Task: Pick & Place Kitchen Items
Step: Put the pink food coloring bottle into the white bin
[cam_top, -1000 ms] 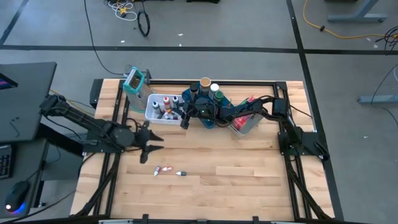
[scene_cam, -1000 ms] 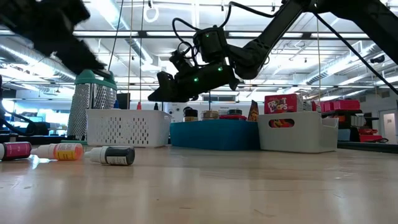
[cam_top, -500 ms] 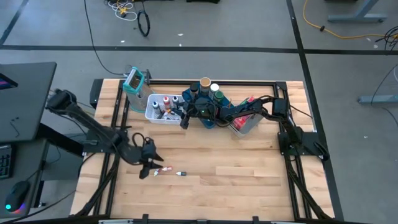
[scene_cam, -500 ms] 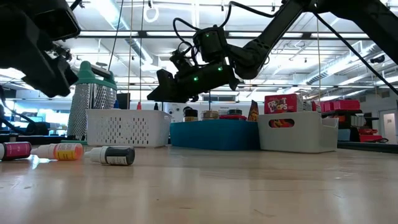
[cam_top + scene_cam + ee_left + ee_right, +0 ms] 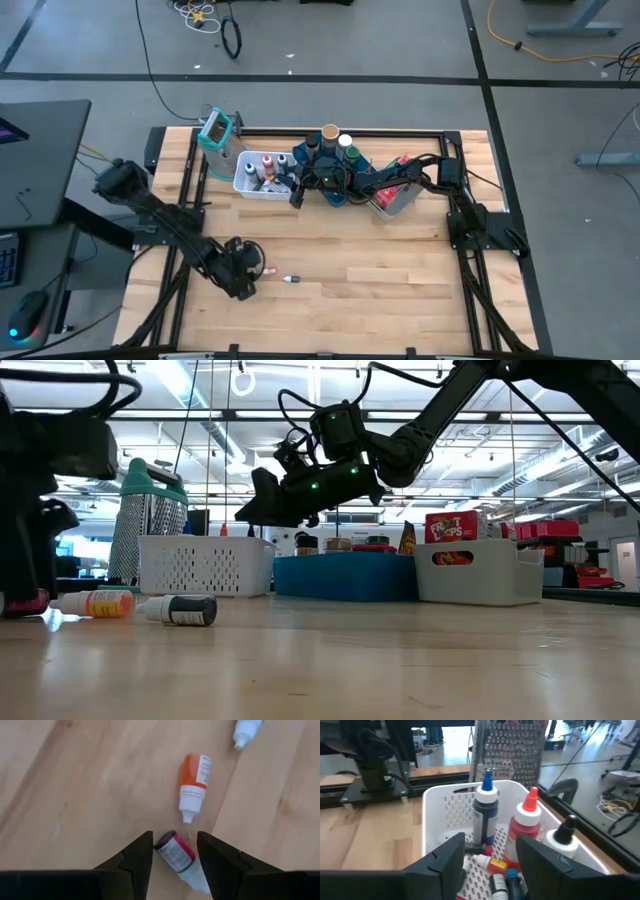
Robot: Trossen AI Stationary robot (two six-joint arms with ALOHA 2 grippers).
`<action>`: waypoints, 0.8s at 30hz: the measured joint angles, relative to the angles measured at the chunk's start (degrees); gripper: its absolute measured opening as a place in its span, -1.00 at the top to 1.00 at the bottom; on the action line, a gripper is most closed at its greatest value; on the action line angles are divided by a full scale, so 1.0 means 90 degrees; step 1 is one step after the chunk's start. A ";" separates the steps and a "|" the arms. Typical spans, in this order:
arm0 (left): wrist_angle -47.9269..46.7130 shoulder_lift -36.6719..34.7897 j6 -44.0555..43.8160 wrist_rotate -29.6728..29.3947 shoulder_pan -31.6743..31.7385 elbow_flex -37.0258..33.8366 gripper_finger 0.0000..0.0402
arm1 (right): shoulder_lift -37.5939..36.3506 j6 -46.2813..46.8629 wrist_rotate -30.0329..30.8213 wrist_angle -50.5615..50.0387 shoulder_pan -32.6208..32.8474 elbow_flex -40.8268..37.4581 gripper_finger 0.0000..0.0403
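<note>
Three small bottles lie on their sides on the wooden table: a pink-labelled one [image 5: 172, 851], an orange one [image 5: 192, 779] [image 5: 97, 603] and a dark one with a white tip [image 5: 185, 610] [image 5: 291, 279]. My left gripper [image 5: 175, 842] [image 5: 254, 272] is open and low at the table, its fingers on either side of the pink bottle; I cannot tell whether they touch it. My right gripper [image 5: 490, 847] [image 5: 296, 194] is open and hovers over the white mesh basket [image 5: 445, 795] [image 5: 205, 565], which holds several bottles with blue, red and black caps.
A blue tray [image 5: 345, 575] with jars and a grey bin [image 5: 465, 575] with red packets stand beside the basket along the far edge. A metal grater with a teal top [image 5: 150, 520] stands left of the basket. Bare wood stretches right of the bottles.
My left gripper has swung from mid-table toward the near edge and come down over the lying bottles, ending with its fingers around the pink one. The bottles have stayed in place. The right arm has kept still.
</note>
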 joint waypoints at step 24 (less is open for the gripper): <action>-0.0443 0.0496 -0.0392 -0.0778 -0.0099 0.0101 0.61 | 0.0000 -0.0041 -0.0284 -0.0001 0.0005 -0.0002 0.07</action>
